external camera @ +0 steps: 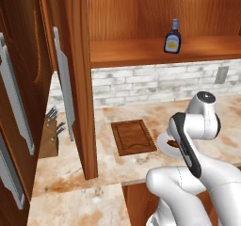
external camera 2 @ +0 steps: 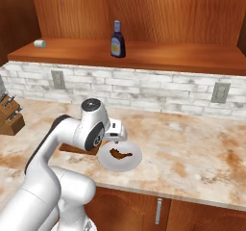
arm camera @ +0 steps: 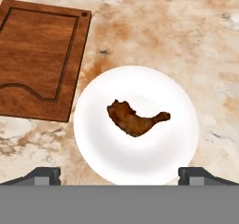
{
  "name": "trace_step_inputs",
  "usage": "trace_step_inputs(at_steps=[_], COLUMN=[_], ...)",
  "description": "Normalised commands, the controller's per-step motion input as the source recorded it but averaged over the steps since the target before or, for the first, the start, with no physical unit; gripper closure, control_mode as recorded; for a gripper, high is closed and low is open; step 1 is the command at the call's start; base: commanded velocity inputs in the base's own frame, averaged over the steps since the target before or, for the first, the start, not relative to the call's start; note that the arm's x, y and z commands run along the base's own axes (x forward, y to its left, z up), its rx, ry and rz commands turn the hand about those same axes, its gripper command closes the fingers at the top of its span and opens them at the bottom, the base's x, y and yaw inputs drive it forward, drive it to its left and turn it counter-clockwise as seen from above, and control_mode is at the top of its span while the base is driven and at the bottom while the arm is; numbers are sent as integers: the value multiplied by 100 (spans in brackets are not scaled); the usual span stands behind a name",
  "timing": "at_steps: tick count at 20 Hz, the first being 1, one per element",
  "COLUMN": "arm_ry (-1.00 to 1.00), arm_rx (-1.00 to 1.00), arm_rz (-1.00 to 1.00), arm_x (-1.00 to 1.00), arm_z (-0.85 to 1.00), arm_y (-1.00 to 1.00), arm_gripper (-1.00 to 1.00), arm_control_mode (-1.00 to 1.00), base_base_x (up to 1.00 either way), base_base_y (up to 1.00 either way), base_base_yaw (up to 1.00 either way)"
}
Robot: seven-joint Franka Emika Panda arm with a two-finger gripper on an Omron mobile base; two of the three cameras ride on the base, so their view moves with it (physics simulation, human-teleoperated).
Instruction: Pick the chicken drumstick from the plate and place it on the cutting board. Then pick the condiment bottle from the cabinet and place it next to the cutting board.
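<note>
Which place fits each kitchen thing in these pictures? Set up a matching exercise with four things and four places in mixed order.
Things:
1. chicken drumstick
2. condiment bottle
3. cutting board
4. knife block

Places:
A. on the cabinet shelf
B. flat on the counter beside the plate
C. on the white plate
D. at the counter's far left end

Pairs: 1-C, 2-A, 3-B, 4-D

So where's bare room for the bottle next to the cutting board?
Bare counter lies behind the cutting board, between it and the brick backsplash. Its plate side is tight: only a narrow strip separates them. The board's other side nears the cabinet door.
</note>
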Motion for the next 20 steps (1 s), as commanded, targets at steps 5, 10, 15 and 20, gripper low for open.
trace_step_inputs(at_steps=[5,10,15,20], arm_ry=[-1,0,0,0], arm_rx=[0,0,0,0], arm_rz=[1,1,2,1], arm_x=[0,0,1,8], arm_z=[-17,-18,-18,-17], arm_y=[-7,-4,-3,-3], arm_gripper=[-100,-100,-100,-100], arm_control_mode=[-100,-100,-100,-100], base_base_x=[0,0,0,0], base_base_y=[0,0,0,0], base_base_yaw=[0,0,0,0])
